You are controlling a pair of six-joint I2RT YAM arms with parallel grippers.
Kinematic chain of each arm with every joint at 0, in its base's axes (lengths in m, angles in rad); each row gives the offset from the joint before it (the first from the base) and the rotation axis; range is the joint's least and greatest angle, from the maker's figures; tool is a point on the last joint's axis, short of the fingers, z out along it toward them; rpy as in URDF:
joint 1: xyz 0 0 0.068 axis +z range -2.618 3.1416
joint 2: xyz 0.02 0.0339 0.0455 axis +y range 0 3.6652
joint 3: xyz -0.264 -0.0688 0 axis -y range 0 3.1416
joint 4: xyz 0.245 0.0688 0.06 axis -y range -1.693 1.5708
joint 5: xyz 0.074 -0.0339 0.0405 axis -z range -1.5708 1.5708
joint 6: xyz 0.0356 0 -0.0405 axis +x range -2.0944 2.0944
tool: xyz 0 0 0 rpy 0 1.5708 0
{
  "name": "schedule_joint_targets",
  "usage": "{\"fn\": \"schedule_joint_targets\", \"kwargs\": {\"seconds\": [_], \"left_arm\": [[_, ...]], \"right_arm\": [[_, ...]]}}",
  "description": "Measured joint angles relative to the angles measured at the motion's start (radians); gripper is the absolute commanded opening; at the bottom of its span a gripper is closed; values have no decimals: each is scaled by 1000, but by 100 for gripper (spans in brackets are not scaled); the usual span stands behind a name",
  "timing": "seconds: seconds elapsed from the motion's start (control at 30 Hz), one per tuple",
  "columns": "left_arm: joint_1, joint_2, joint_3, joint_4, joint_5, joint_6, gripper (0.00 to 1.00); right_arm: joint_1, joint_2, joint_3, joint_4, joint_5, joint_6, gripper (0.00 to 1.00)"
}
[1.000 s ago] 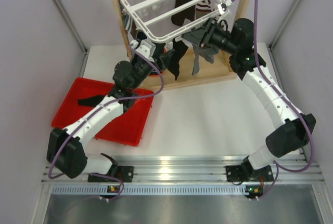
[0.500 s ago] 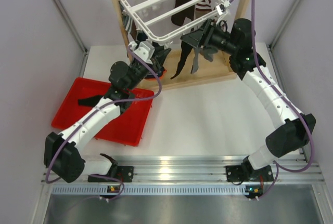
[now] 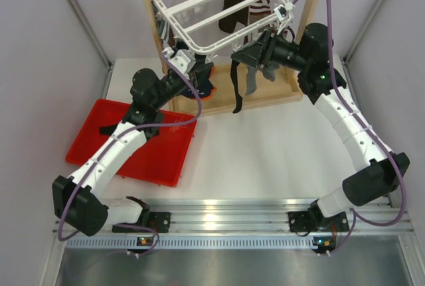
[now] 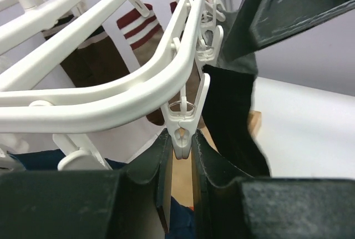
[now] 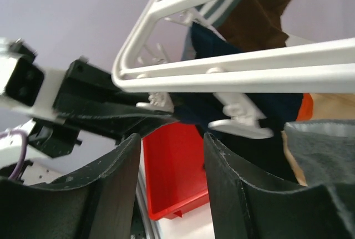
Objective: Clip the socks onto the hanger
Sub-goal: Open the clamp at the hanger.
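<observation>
Clearly we are mid-clip on one sock. From the top camera, the hanger (image 3: 206, 50) hangs in the wooden frame (image 3: 265, 97) over the far edge of the table (image 3: 265, 146). Our left gripper (image 3: 197, 68) is up under the hanger's near-left corner and our right gripper (image 3: 247, 54) is under its near edge. A black sock (image 3: 236, 90) dangles between them. A spare sock (image 3: 109, 129) lies in the red tray (image 3: 159, 160) by the table's left edge.

In the left wrist view, our left fingers (image 4: 155, 161) are drawn nearly together on a white clip (image 4: 181, 131) hanging from the hanger's curved rim, one finger pressed on each side of it. The black sock's top edge sits just right of that clip. We cannot tell whether any fabric is inside it yet.

In the right wrist view, our right fingers (image 5: 111, 183) stand well apart with nothing between them, and the red tray, dark navy cloth and part of the white table show through the gap. What carries the black sock we cannot tell.

We judge the next move to be feeding the sock's edge into the clip's mouth, then letting go with the left fingers so it bites. That calls for a small sideways nudge that does not drag the hanger.
</observation>
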Motion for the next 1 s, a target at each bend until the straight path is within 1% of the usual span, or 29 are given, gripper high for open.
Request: {"fn": "schedule_joint_targets", "kwargs": {"seconds": [0.13, 0.23, 0.37, 0.53, 0.63, 0.87, 1.0], "left_arm": [[37, -2, 31, -58, 128, -53, 0], [63, 1, 54, -91, 244, -96, 0], [104, 11, 107, -124, 365, -176, 0], [115, 26, 140, -124, 442, -248, 0], [121, 43, 156, -123, 481, -291, 0], [133, 101, 193, -118, 561, -378, 0], [139, 115, 194, -117, 591, -400, 0]], "right_arm": [[-8, -37, -39, 95, -113, 6, 48], [-15, -43, -51, 152, -194, 6, 48], [-21, -43, -54, 225, -308, 6, 47], [-23, -40, -59, 322, -429, 3, 47], [-23, -17, -58, 385, -468, 8, 47], [-8, 96, -51, 489, -497, 34, 47], [10, 124, -52, 555, -502, 66, 48]]}}
